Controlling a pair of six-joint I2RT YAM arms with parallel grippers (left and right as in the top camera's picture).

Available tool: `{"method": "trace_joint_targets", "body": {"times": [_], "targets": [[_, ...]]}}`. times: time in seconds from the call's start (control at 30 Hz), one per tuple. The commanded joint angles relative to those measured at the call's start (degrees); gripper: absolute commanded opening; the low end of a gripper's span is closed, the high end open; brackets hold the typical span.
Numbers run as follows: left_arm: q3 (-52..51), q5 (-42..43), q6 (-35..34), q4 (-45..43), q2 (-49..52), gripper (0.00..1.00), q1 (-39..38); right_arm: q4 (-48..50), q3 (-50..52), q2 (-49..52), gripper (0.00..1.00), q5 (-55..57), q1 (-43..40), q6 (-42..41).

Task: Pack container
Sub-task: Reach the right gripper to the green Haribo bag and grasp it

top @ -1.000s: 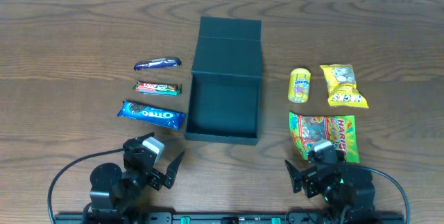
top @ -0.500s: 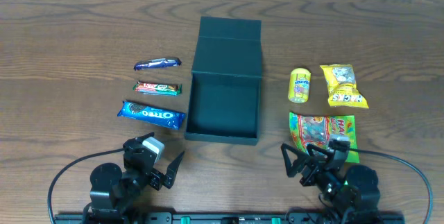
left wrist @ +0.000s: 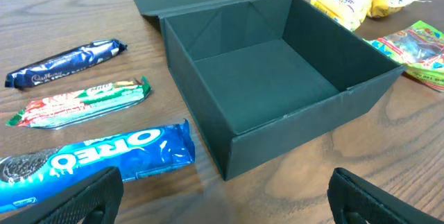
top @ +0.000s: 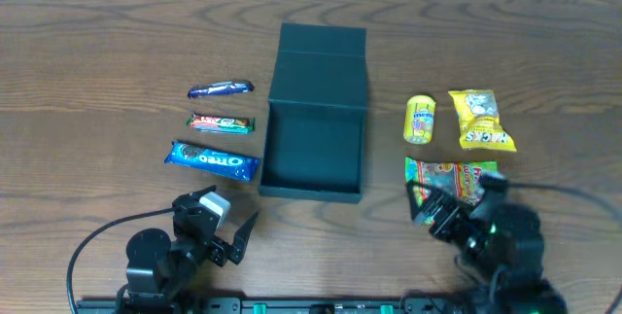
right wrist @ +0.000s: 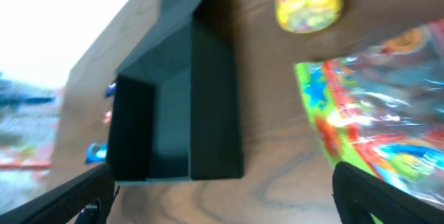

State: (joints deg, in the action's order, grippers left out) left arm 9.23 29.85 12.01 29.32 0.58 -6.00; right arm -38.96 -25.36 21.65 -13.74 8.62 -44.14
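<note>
R arm has swung fwd since prior frame. R fingers (right wrist: 395, 196) spread wide, empty, over near edge of gummy bag (top: 457, 176); prob. lining up first pick. L fingers (left wrist: 69, 203) spread, empty, parked near, facing container (top: 313, 144). Container at centre of bench (top: 97, 42), mouth up, nothing inside, lid flap flat at far side; long axis near–far. Oreo pack (top: 212, 159) just L of it, so each arm has snacks on its own side.

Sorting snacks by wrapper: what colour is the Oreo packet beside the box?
Blue with white lettering; the Oreo packet shows best in the left wrist view.
</note>
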Motion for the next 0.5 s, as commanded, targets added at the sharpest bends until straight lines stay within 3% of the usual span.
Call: {"method": "trace_joint_targets", "body": {"times": [0.0,0.17,0.33,0.47], "targets": [[-1.05,1.07,-0.28,-0.07,-0.35,0.95,0.31,-1.62,-9.73,8.5,0.99,5.16,-0.72,-0.57],[-1.05,1.07,-0.28,-0.07,-0.35,0.95,0.31,-1.49,-17.14,16.15,0.99,-3.08,-0.72,0.52],[-1.03,1.07,-0.28,-0.07,-0.35,0.95,0.31,0.07,-17.11,17.59,0.95,-3.17,-0.72,-1.07],[-1.05,1.07,-0.28,-0.07,-0.35,0.95,0.31,0.31,-17.18,19.23,0.99,-0.72,-0.74,-5.64]]}}
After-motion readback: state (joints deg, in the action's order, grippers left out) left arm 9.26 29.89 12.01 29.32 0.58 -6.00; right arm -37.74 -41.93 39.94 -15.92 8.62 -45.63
